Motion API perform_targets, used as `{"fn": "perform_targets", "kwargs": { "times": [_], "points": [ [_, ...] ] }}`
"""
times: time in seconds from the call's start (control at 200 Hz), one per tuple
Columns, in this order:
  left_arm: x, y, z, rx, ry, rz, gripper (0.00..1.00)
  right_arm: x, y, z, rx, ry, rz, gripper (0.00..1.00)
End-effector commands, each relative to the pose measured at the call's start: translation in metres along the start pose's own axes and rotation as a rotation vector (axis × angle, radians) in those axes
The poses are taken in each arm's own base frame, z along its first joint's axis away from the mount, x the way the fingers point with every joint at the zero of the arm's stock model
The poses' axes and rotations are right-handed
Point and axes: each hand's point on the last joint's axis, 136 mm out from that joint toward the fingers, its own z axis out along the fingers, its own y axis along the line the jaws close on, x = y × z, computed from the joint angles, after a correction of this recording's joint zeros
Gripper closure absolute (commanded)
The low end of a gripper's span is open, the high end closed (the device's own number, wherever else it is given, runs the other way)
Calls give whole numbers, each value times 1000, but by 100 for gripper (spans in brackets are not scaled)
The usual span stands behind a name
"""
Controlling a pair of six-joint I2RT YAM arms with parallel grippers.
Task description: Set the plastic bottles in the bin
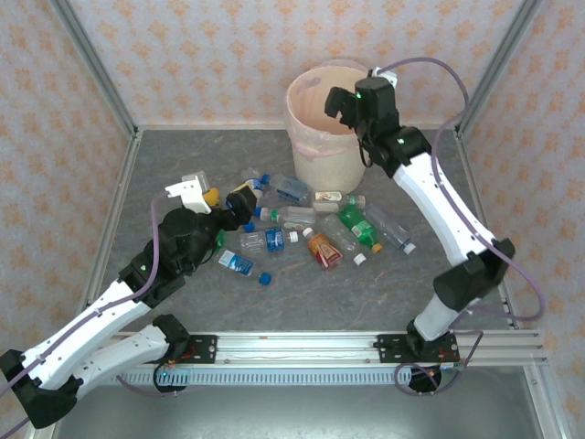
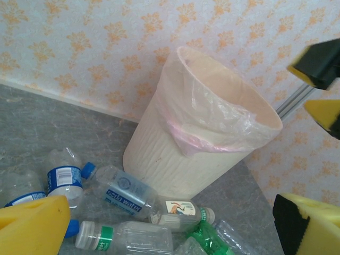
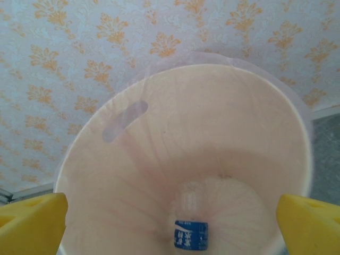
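Note:
The cream bin [image 1: 322, 157] with a pink liner stands at the back of the table. My right gripper [image 1: 341, 106] hangs open over its mouth, with nothing between its yellow fingers [image 3: 32, 223]. Inside the bin [image 3: 159, 154], a clear bottle with a blue label [image 3: 190, 226] lies on the bottom. Several plastic bottles [image 1: 302, 233] lie scattered in front of the bin, among them a green one [image 1: 359, 227] and an orange-red one [image 1: 322, 249]. My left gripper [image 1: 227, 203] is open high above the pile's left side. Ahead of it lie a soda-water bottle [image 2: 125, 192] and the bin [image 2: 175, 156].
Metal frame posts [image 1: 96, 64] and patterned walls enclose the grey table [image 1: 366, 293]. An aluminium rail [image 1: 302, 346] runs along the near edge. A loose blue-capped bottle [image 1: 239, 264] lies nearest the left arm. The right gripper [image 2: 323, 79] also shows above the bin's right rim.

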Motion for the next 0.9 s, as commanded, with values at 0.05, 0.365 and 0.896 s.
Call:
{"fn": "perform_targets", "kwargs": {
  "times": [0.05, 0.365, 0.896],
  "points": [
    [24, 14, 4, -51, 59, -25, 1, -2, -11, -41, -58, -56, 34, 0],
    [54, 52, 10, -212, 102, -89, 1, 50, -45, -83, -123, -20, 51, 0],
    [161, 128, -15, -540, 340, -406, 2, 119, -76, -112, -220, 26, 86, 0]
  ]
}}
